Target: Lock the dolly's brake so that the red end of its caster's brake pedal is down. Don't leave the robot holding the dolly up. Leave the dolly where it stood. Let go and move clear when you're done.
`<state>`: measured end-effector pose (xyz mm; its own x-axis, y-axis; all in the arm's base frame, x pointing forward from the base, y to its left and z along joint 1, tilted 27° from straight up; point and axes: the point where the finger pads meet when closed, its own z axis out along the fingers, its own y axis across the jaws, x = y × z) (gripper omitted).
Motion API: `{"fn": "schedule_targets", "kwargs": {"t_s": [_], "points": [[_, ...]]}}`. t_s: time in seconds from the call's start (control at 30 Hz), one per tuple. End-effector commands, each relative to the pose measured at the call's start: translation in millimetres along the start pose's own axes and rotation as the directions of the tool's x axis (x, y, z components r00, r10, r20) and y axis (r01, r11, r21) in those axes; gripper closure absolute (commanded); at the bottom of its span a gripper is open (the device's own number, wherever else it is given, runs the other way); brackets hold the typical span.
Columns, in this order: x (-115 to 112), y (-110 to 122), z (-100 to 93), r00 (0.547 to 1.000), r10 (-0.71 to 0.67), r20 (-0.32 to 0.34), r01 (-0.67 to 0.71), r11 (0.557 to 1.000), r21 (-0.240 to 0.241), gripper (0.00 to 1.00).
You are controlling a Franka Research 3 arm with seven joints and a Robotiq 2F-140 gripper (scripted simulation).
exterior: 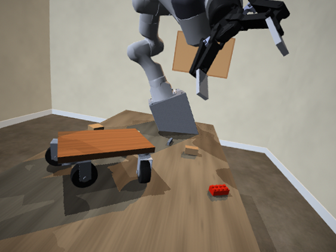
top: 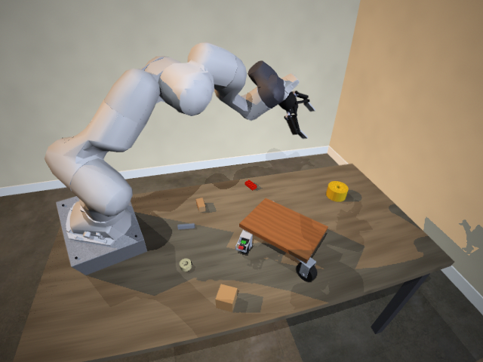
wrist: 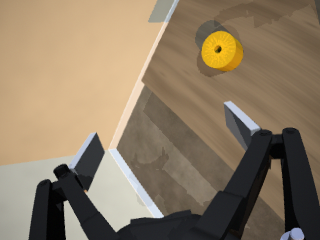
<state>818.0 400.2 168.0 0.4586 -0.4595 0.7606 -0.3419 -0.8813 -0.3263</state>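
Observation:
The dolly [top: 284, 228] [exterior: 104, 144] has a reddish wooden deck and stands on its casters on the table [top: 117, 327]. The brake pedal [top: 243, 243] sits on the caster at the deck's left corner in the top view, with a green end above a red end. I cannot tell which end is down. The pedal is hidden in the other views. My gripper [top: 306, 121] [exterior: 243, 71] [wrist: 161, 129] is wide open and empty. It hangs high above the table's far right corner, well clear of the dolly.
A yellow spool [top: 336, 191] [wrist: 222, 51] lies below the gripper. A red brick [top: 250, 184] [exterior: 218, 190], tan blocks [top: 200, 204] [top: 226, 296], a grey bar [top: 186, 226] and a pale ring [top: 186, 266] lie around the dolly. The tan wall is close on the right.

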Motion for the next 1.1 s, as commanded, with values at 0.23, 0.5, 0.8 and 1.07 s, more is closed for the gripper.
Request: {"fn": "schedule_targets", "kwargs": {"t_s": [0.23,0.5,0.8,1.07], "points": [[0.1,-0.2,-0.1,1.000,0.000,0.000,0.000,1.000,0.000,0.00],[0.1,-0.2,-0.1,1.000,0.000,0.000,0.000,1.000,0.000,0.00],[40.0,52.5,-4.4,1.000,-0.016,-0.001,0.016,0.996,-0.090,1.00],[89.7,156.6,-25.7,0.998,-0.046,0.046,0.057,0.960,-0.273,1.00]]}}
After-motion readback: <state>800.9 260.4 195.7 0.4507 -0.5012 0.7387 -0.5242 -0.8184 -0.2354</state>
